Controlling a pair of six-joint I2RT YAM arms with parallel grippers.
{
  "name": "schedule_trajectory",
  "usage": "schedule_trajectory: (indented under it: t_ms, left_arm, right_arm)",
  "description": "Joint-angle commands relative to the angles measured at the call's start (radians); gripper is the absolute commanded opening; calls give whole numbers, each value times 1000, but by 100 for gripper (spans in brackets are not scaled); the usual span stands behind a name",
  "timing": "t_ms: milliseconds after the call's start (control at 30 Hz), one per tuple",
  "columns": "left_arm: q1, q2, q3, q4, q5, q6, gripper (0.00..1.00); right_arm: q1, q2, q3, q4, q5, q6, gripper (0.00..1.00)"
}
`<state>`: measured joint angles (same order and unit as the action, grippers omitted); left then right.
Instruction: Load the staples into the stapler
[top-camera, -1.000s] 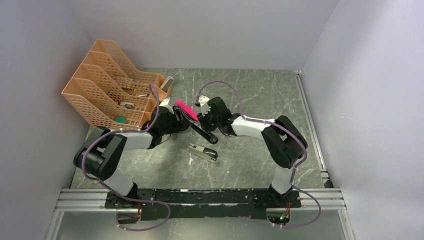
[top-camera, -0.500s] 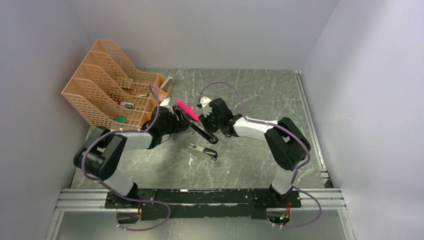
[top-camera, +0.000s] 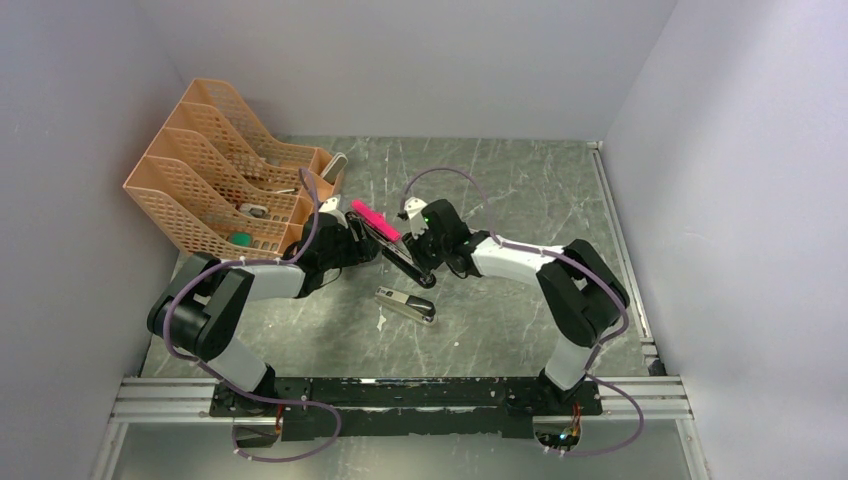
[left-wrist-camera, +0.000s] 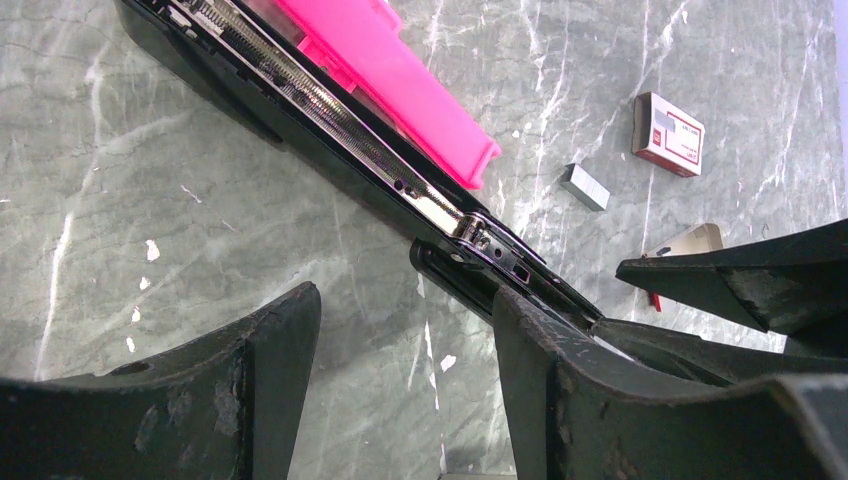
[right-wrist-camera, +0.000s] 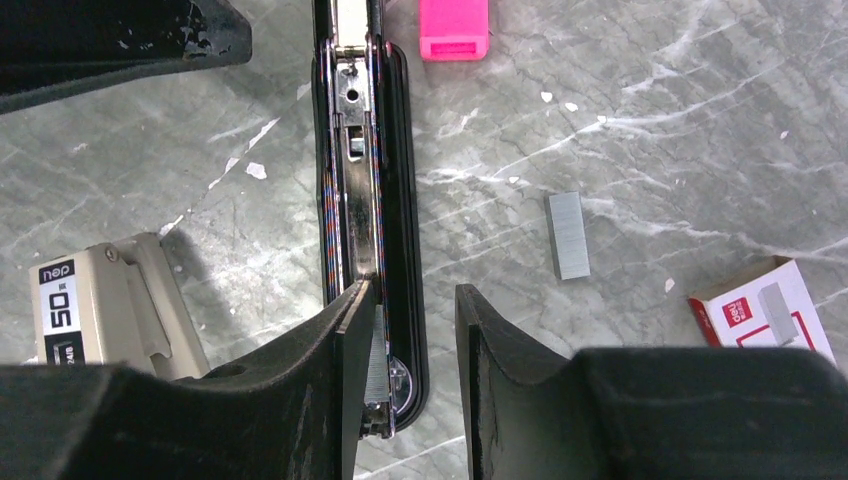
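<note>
The black stapler (top-camera: 398, 253) lies swung open on the table, its silver rail (left-wrist-camera: 330, 110) facing up and a pink plastic piece (left-wrist-camera: 390, 75) beside it. My right gripper (right-wrist-camera: 412, 293) is open and straddles the stapler's front end (right-wrist-camera: 400, 250). A silvery strip of staples (right-wrist-camera: 376, 365) sits in the rail against the inner face of my right gripper's left finger. My left gripper (left-wrist-camera: 405, 305) is open beside the stapler. Another loose strip of staples (right-wrist-camera: 568, 235) lies near the white and red box (right-wrist-camera: 765, 312).
A second, beige and silver stapler (top-camera: 405, 305) lies just in front of the black one. Orange mesh file trays (top-camera: 225, 165) holding small items stand at the back left. Grey walls close in the table on three sides.
My right arm has shifted slightly to the right, with its gripper staying over the stapler's front end. The left arm and the stapler have not moved.
</note>
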<state>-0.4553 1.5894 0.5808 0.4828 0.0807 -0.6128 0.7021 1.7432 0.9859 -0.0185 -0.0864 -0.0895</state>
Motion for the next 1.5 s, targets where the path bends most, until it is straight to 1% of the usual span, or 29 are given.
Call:
schedule_trajectory:
  t_ms: [0,233,333,467,500,600,700,867,1167,1467]
  left_arm:
    - [-5,-20,-2,33,-20,16,68]
    - [-5,-23,-2,33,-19,15,68]
    - [-5,-25,-2,31,-18,17,68]
    - [-5,-26,-2,34,-16,16,68]
    - [-5,-27,-4,36,-13,15,68]
    - [-6,-28,-3,36,-13,15,68]
    - [-6,-28,-4,39,-12,15,68]
    - [-9,-29,-4,36,-14,17,68]
    - [-13,-32,-4,33,-17,20,68]
    - [-14,-34,-4,32,-19,22,68]
  right_arm:
    - [-1,-32,-26,-63,15,-3,39]
    - [-3,-85,-50,-24,7,7,39]
    - [-3,-144,-86,58,4,20,40]
    - [-33,-215,-176,228,43,38,42]
    - [-53,-211,-191,261,47,36,43]
    - [-106,-164,-190,291,5,11,44]
    - [-136,-93,-168,294,-32,-30,46]
    - [-176,7,-105,251,-138,-90,48]
    - [-191,81,-51,224,-169,-87,48]
    - [-193,135,11,140,-176,-74,39]
